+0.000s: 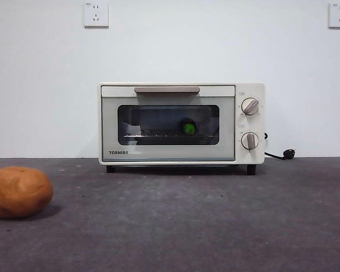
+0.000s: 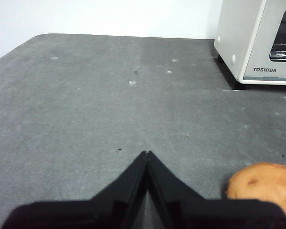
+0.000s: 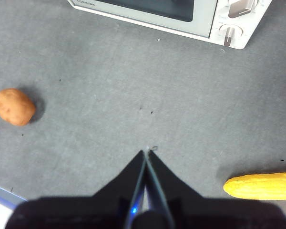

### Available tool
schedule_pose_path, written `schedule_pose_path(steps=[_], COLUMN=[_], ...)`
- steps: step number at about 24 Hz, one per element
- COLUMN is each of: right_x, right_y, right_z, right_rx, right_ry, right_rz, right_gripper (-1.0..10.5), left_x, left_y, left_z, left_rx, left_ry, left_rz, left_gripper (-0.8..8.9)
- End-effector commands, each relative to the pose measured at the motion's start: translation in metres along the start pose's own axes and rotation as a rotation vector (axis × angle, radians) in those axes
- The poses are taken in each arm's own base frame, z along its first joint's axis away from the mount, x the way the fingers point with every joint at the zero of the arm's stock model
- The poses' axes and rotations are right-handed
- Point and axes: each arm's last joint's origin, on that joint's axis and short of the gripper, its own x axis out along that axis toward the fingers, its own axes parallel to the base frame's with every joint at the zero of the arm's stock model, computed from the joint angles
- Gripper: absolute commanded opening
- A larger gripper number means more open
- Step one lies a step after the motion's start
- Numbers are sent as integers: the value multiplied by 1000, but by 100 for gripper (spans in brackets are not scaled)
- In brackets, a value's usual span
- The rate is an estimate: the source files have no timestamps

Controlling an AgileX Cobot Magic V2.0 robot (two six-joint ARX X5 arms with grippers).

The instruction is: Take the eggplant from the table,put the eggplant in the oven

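The cream oven (image 1: 169,152) stands at the back of the grey table (image 1: 187,226) with its door closed. Through the dark glass I see the eggplant (image 1: 188,128) inside on the rack: a green stem cap facing me with a dark body around it. My left gripper (image 2: 147,153) hovers shut and empty over the table, with the oven (image 2: 257,43) off to one side of it. My right gripper (image 3: 146,151) is shut and empty above the middle of the table, in front of the oven (image 3: 204,21). Neither gripper shows in the front view.
A round brown potato (image 1: 18,191) lies at the table's front left, close to the left gripper (image 2: 262,183) and seen from the right wrist too (image 3: 13,106). A yellow corn cob (image 3: 262,186) lies beside the right gripper. The oven's black power cord (image 1: 283,154) trails at its right.
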Motion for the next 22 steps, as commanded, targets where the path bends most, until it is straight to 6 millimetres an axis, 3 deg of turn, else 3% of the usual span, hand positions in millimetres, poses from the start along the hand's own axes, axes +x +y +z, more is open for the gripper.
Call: schedule_pose_path(steps=[1, 7, 13, 17, 22], right_x=[2, -11, -62, -80, -70], right_y=[0, -7, -16, -32, -45], right_z=[2, 2, -20, -68, -136], right_rx=[-16, -80, -32, 40, 129], right_ry=[-7, -90, -284, -391, -522], right_rz=[-5, -144, -176, -237, -353], right_gripper=[1, 1, 1, 1, 1], left_x=[1, 1, 1, 1, 1], left_y=[0, 0, 0, 0, 0], left_z=[-3, -2, -2, -2, -3], left_rx=[-4, -4, -4, -4, -4], left_ry=[0, 0, 0, 0, 0], left_rz=[-6, -6, -6, -6, -6], left_gripper=[-4, -4, -4, -4, -4])
